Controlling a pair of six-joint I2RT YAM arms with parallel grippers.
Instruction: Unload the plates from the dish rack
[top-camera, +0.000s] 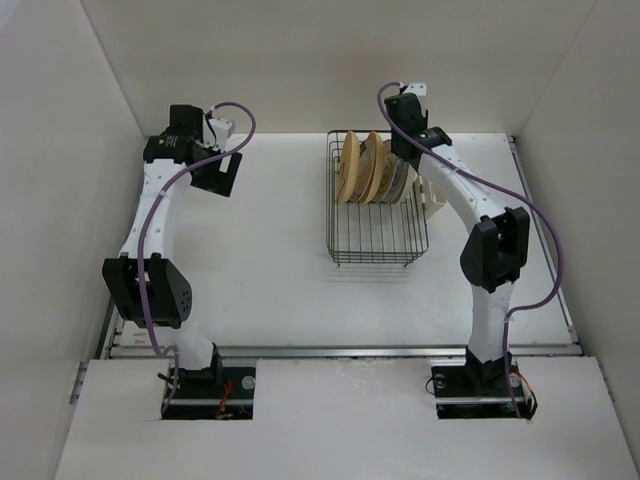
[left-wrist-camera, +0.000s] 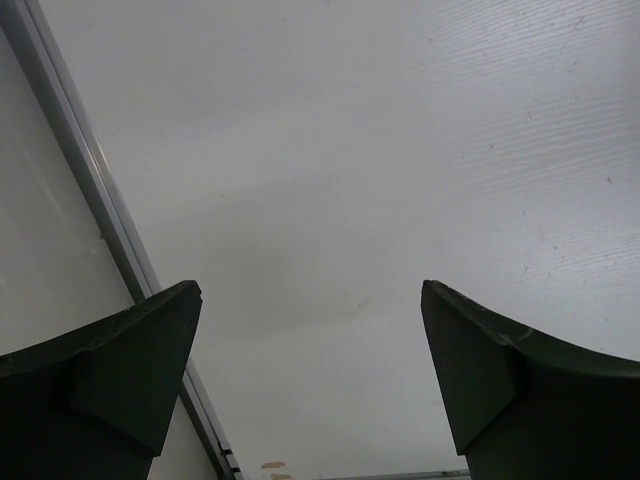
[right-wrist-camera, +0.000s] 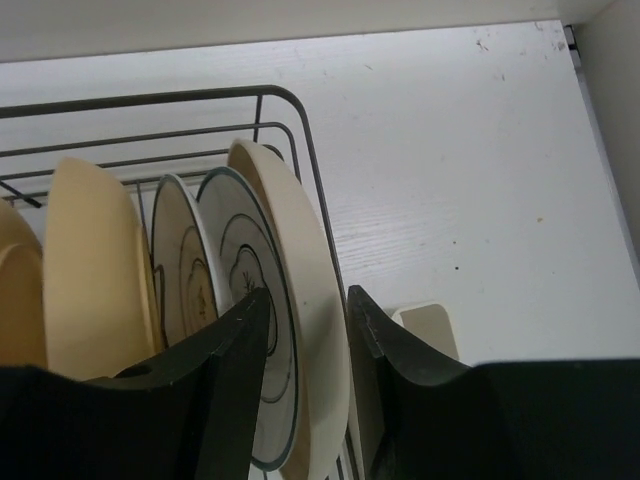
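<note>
**Q:** How was the right arm posed?
**A:** It reached forward over the dish rack, with the wrist pitched down. The right claw straddled the rim of the cream plate, which stood upright at the end of the row in the rack. Whether it gripped the plate could not be told.

**Q:** And the left arm?
**A:** It was extended forward on the left side. The left claw stood spread wide over the bench.

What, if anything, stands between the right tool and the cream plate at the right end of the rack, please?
Nothing visible does. The right tool straddles the rim of the cream plate, a finger on each side; the dark-rimmed white plate stands close behind the left finger.
</note>
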